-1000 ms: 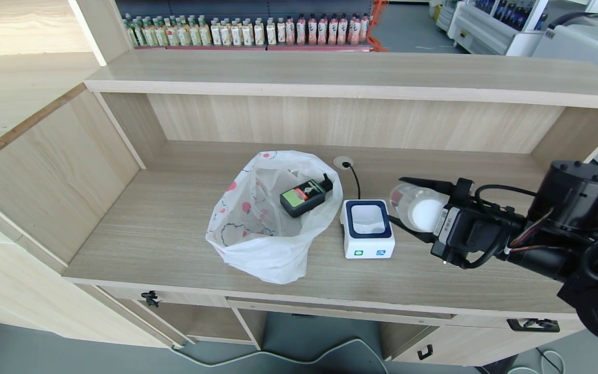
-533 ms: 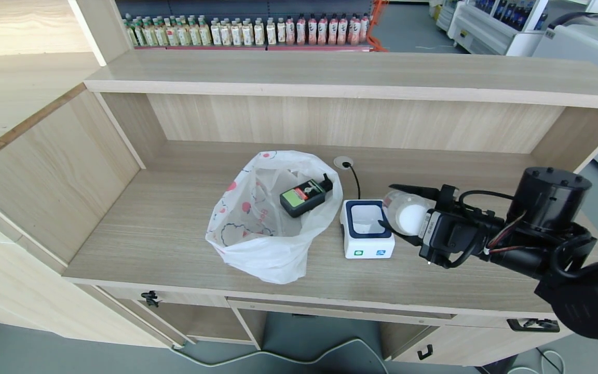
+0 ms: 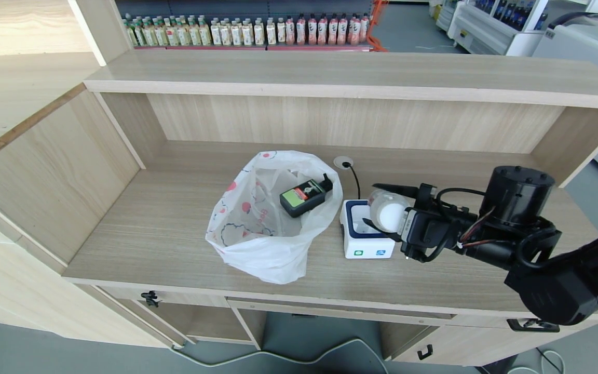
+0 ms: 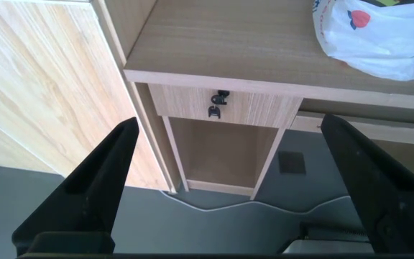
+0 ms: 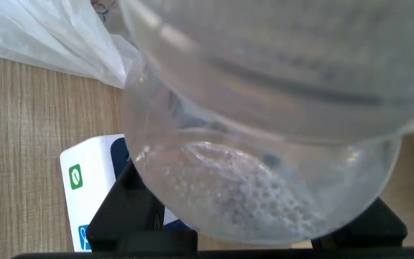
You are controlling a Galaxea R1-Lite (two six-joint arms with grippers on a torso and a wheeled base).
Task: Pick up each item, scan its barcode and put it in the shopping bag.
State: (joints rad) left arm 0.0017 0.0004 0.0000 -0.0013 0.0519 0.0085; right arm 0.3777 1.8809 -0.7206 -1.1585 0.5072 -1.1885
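— Jar (image 3: 390, 214): where does it sit, reading left to right?
— Shopping bag (image 3: 257, 234) gapes open on the counter (image 3: 164, 228) with a dark pack (image 3: 304, 196) inside. The scanner (image 3: 366, 244) stands just beside it. Over the scanner's right edge hangs the jar, roughly upright, lid up, clamped in the right gripper (image 3: 371, 204).
— Anything in the way?
— I'd watch the bag's near rim. The left gripper (image 4: 228, 180) hangs spread, low by the drawer (image 4: 225, 104).

Clear bottle (image 3: 389, 212) above scanner (image 3: 365, 250), bag (image 3: 257, 246) open
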